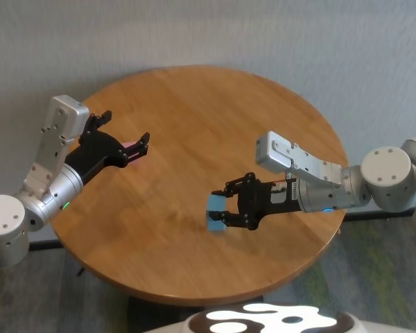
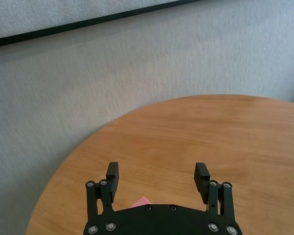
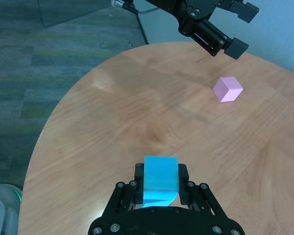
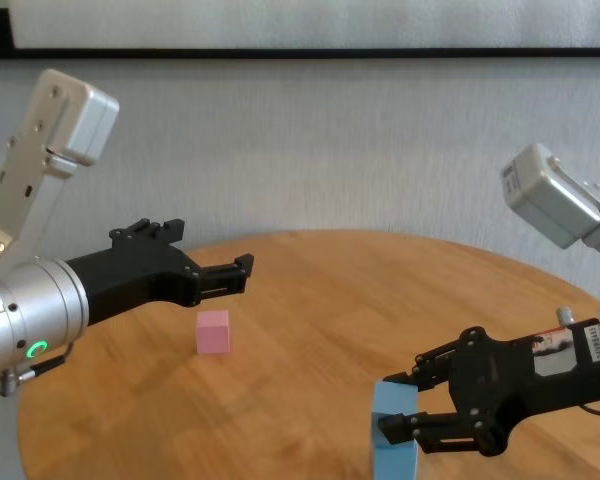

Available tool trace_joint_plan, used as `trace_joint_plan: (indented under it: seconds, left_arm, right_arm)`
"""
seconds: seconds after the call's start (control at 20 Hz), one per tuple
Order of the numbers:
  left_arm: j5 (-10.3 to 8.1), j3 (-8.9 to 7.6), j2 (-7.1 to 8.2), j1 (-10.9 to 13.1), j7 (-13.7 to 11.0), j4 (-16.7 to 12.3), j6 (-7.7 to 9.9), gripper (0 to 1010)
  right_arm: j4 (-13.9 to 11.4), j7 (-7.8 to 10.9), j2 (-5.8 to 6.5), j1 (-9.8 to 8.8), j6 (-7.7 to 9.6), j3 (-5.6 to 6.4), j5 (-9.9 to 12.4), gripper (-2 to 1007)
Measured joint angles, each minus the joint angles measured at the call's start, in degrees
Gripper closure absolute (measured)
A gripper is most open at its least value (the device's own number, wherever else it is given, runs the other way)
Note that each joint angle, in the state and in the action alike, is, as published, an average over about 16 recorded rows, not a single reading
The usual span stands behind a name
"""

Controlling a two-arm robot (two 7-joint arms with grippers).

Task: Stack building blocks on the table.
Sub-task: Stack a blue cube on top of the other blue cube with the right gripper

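My right gripper (image 1: pixel 222 208) is shut on a light blue block (image 1: pixel 214 202) near the front right of the round wooden table (image 1: pixel 194 118). In the chest view this block (image 4: pixel 394 405) seems to rest on a second light blue block (image 4: pixel 394 460), forming a short column. The right wrist view shows the held block (image 3: pixel 160 177) between the fingers. My left gripper (image 1: pixel 125 130) hovers open above the pink block (image 1: pixel 130 147) at the table's left. That pink block (image 4: pixel 213 331) stands alone on the wood, apart from the fingers.
The table's curved edge (image 2: pixel 63 166) runs close behind the left gripper, with a grey wall beyond. Bare wood lies between the pink block (image 3: pixel 228 89) and the blue column. Carpeted floor surrounds the table.
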Motion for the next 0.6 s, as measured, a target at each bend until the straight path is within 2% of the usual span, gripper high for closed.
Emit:
trace_joint_plan:
  seconds: [0.6]
  left_arm:
    - [0.0,0.0,0.0,0.0,0.0,0.0,0.0,10]
  right_arm:
    - [1.54,0.37,-0.75,0.68,0.25,-0.23,0.11,643]
